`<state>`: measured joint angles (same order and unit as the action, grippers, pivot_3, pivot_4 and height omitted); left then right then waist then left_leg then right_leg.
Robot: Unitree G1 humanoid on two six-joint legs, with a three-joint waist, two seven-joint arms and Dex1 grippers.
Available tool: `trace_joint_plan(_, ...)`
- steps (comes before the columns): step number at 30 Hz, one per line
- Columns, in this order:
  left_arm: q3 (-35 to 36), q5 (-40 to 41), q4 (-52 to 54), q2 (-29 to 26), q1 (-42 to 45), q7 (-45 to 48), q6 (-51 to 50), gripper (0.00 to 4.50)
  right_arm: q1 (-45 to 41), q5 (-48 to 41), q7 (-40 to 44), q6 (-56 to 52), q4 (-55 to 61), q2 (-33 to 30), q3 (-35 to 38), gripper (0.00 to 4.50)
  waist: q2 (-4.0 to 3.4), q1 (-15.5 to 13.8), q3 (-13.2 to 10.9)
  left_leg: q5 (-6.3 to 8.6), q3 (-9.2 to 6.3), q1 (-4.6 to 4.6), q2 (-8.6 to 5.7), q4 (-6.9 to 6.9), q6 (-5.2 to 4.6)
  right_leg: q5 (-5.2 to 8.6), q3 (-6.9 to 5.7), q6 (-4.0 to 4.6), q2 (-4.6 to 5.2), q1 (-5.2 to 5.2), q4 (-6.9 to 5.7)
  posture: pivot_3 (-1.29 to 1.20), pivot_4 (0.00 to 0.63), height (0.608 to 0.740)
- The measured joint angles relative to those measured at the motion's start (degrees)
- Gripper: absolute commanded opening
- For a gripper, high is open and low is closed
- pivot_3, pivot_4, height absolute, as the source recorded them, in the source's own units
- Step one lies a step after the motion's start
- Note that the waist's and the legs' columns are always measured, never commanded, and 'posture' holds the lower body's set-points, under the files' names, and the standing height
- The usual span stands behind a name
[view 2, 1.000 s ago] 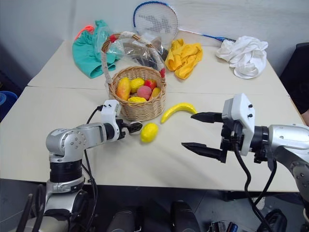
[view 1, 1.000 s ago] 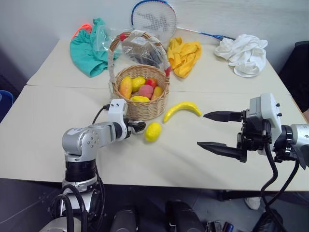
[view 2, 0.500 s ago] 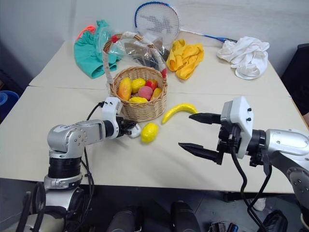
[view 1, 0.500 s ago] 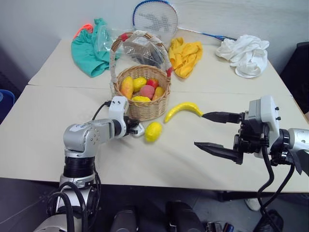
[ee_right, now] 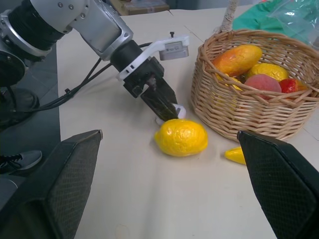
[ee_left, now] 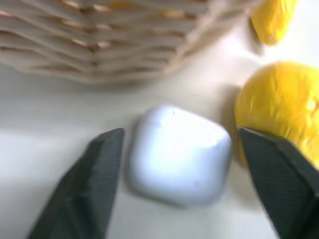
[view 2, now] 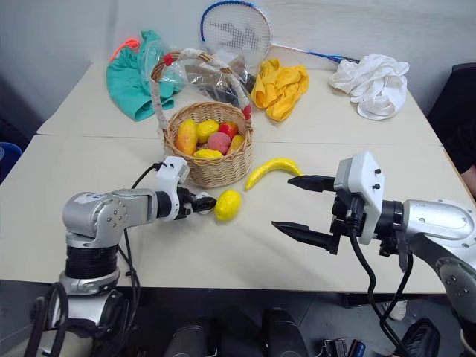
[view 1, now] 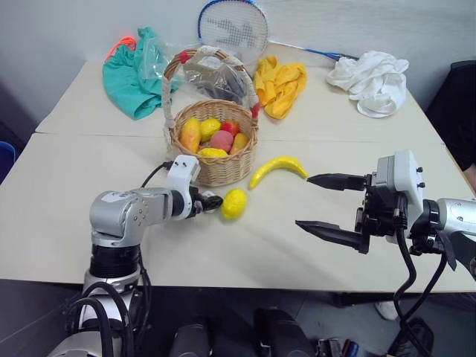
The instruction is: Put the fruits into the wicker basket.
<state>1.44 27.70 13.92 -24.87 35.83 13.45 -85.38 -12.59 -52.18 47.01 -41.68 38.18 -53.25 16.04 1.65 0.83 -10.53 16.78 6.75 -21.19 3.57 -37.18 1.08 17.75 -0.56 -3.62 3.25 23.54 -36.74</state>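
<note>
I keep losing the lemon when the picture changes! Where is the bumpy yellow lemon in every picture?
Left eye view: the oval yellow lemon lies on the table just below the round woven wicker basket.
Right eye view: lemon, same spot below the basket.
Left wrist view: at the right edge.
Right wrist view: lower centre.
Shared landmark: the wicker basket.

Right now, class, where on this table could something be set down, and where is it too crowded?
Bare: the near table in front of the lemon, between both hands; the left near corner; and the strip right of the banana, before the white cloth. Crowded: around the wicker basket, and the far edge with green cloth, racket and yellow cloth.
</note>
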Motion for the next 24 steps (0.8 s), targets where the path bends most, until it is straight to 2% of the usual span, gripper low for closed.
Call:
trace_joint_plan(4, -4.59, 0.03, 0.53, -5.20, -0.38, 4.34, 2.43, 4.47, 0.01, -0.03, -0.67, 0.03, 0.01, 0.03, 0.00, 4.50, 0.00, 0.42, 0.00, 0.00, -0.02, 0.00, 0.00, 0.03, 0.00, 0.02, -0.01, 0.04, 0.02, -0.01, 0.01, 0.00, 0.150, 0.740)
trace_joint_plan(12, -13.05, -3.36, -6.88, -7.65, 2.80, 11.71, 12.75, 4.47, 0.54, -0.82, -3.60, 0.05, 1.15, 1.70, 0.00, 4.50, -0.09, -0.96, 0.05, 0.08, -0.12, 0.02, -0.21, -0.01, -0.55, 0.01, -0.06, 0.03, 0.25, -0.09, 0.01, 0.00, 0.150, 0.740)
trace_joint_plan(16, -15.60, -5.21, -9.09, -9.29, 3.79, 15.29, 16.34, 3.62, 0.59, -1.34, -4.21, 0.05, 2.08, 1.70, 0.00, 4.50, -0.11, -1.04, 0.06, 0.09, -0.15, -0.01, -0.26, 0.01, -0.66, 0.01, -0.06, 0.03, 0.33, -0.14, 0.10, 0.00, 0.150, 0.740)
trace_joint_plan(19, -16.76, -6.55, -9.81, -10.84, 3.97, 17.93, 18.33, 2.76, 0.57, -1.98, -4.38, 0.04, 2.09, 1.68, 0.01, 4.50, -0.11, -0.87, 0.06, 0.12, -0.15, -0.02, -0.25, 0.07, -0.68, 0.01, -0.07, 0.03, 0.33, -0.13, 0.15, 0.00, 0.150, 0.740)
trace_joint_plan(22, -17.07, -7.36, -9.57, -11.39, 3.85, 19.05, 18.81, 2.70, 0.47, -2.00, -4.37, 0.04, 2.09, 1.65, 0.01, 4.50, -0.11, -0.82, 0.06, 0.17, -0.15, -0.04, -0.23, 0.08, -0.72, 0.01, -0.10, 0.02, 0.32, -0.13, 0.21, 0.00, 0.150, 0.740)
trace_joint_plan(24, -16.94, -7.66, -9.00, -11.70, 3.48, 19.10, 18.88, 2.25, 0.32, -1.97, -4.30, 0.04, 2.04, 1.65, 0.01, 4.50, -0.11, -0.74, 0.06, 0.18, -0.14, -0.05, -0.23, 0.07, -0.73, 0.01, -0.09, 0.02, 0.32, -0.13, 0.23, 0.00, 0.150, 0.740)
